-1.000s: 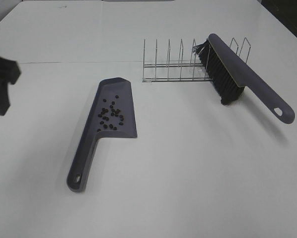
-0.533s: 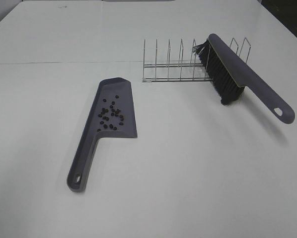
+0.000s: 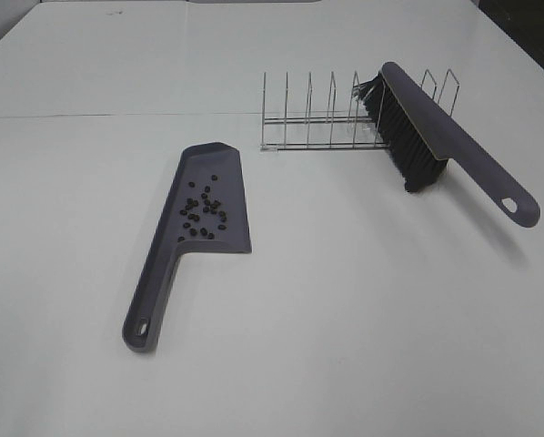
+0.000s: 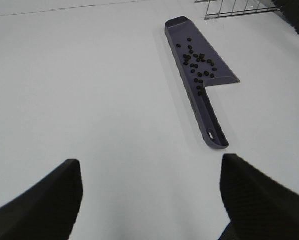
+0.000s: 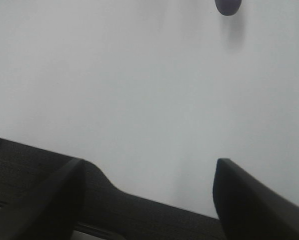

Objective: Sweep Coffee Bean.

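Note:
Several coffee beans (image 3: pixel 202 211) lie in a cluster in the grey-purple dustpan (image 3: pixel 154 291), which lies flat on the white table left of centre. The matching brush (image 3: pixel 454 150) leans tilted against a wire rack (image 3: pixel 317 123) at the back right, bristles down. Neither gripper shows in the high view. In the left wrist view the left gripper (image 4: pixel 149 200) is open and holds nothing, well back from the dustpan (image 4: pixel 207 115) and its beans (image 4: pixel 197 62). The right gripper (image 5: pixel 147 200) is also open with nothing in it, above the table's edge, with the brush handle's tip (image 5: pixel 228 6) far off.
The wire rack (image 4: pixel 234 7) stands just behind the dustpan's far end. The white table (image 3: pixel 363 319) stretches wide around the tools. A dark floor strip (image 5: pixel 139 220) shows past the table's edge under the right gripper.
The left gripper, seen a second ago at the left edge of the high view, has drawn back out of it. Dustpan, beans and brush have not moved.

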`<state>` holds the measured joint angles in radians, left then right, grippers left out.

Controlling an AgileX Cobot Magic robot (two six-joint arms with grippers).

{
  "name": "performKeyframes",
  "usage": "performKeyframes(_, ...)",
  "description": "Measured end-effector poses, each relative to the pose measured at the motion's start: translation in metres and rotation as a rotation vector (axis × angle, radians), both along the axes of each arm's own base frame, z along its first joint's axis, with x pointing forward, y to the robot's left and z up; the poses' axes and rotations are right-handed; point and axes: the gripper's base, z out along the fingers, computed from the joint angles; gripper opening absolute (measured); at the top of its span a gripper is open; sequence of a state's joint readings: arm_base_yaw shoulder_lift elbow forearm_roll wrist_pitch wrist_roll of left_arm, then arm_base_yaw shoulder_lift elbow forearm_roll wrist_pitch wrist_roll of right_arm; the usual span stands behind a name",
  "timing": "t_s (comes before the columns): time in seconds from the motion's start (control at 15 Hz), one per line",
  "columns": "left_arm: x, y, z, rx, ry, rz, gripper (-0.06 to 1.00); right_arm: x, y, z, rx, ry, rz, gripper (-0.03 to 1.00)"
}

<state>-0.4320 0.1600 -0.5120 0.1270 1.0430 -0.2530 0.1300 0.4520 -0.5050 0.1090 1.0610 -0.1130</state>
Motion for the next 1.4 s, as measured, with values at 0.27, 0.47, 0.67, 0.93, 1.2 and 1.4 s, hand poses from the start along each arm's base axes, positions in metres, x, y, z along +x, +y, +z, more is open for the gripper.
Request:
performKeyframes(0.27,-0.003,-0.001,-0.002,0.011,-0.007,-0.037,0.72,0.0,0.0,0.0,0.005,0.001,0.001,0.63)
performKeyframes(0.47,-0.004,-0.001,-0.002,0.016,-0.008,-0.05,0.72,0.0,0.0,0.0,0.006,0.001,0.001,0.63)
performKeyframes(0.67,-0.004,-0.002,-0.002,0.015,-0.007,-0.05,0.72,0.0,0.0,0.0,0.006,0.001,0.001,0.63)
performKeyframes(0.93,-0.004,-0.002,-0.002,0.014,-0.008,-0.05,0.72,0.0,0.0,0.0,0.006,0.001,0.001,0.63)
performKeyframes(1.2,-0.004,0.001,-0.002,0.013,-0.006,0.111,0.72,-0.011,-0.001,0.004,0.017,-0.074,0.001,0.63)
performKeyframes(1.4,-0.006,0.006,-0.002,0.012,-0.012,0.37,0.72,-0.038,-0.004,0.011,0.045,-0.253,-0.007,0.63)
